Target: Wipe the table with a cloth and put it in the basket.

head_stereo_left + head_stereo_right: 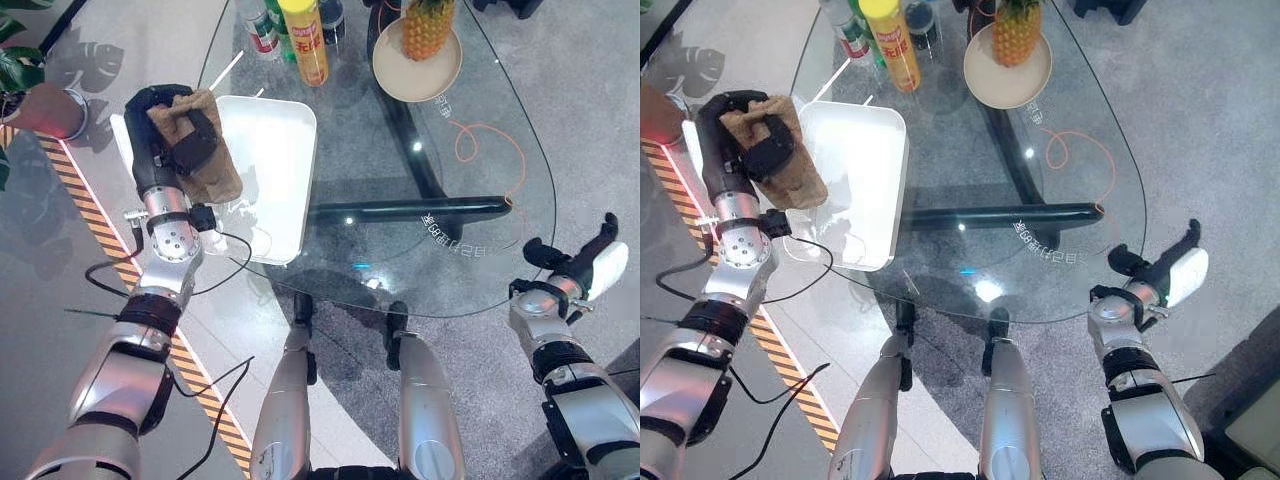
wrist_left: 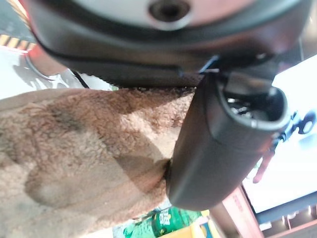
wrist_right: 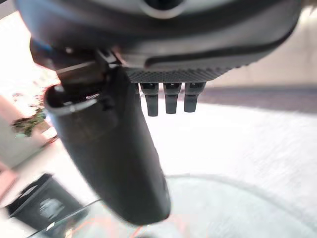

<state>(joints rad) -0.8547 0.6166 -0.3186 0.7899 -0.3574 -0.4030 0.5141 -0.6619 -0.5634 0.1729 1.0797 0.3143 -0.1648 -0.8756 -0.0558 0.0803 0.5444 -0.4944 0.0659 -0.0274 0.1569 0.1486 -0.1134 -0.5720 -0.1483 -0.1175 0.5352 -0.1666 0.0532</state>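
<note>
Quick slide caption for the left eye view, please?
Left robot hand grips the brown cloth above the white tray on the glass table.

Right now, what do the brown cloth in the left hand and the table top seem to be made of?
Brown fuzzy cloth: probably fleece or terry, since its nap looks woolly and matte. Clear rounded table top: apparently glass, as the dark frame and floor show through it and it carries bright glints.

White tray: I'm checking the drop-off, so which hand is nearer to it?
Left. The left hand, clutching the brown cloth, is over the white tray's left edge; the right hand hangs past the table's right edge.
</note>
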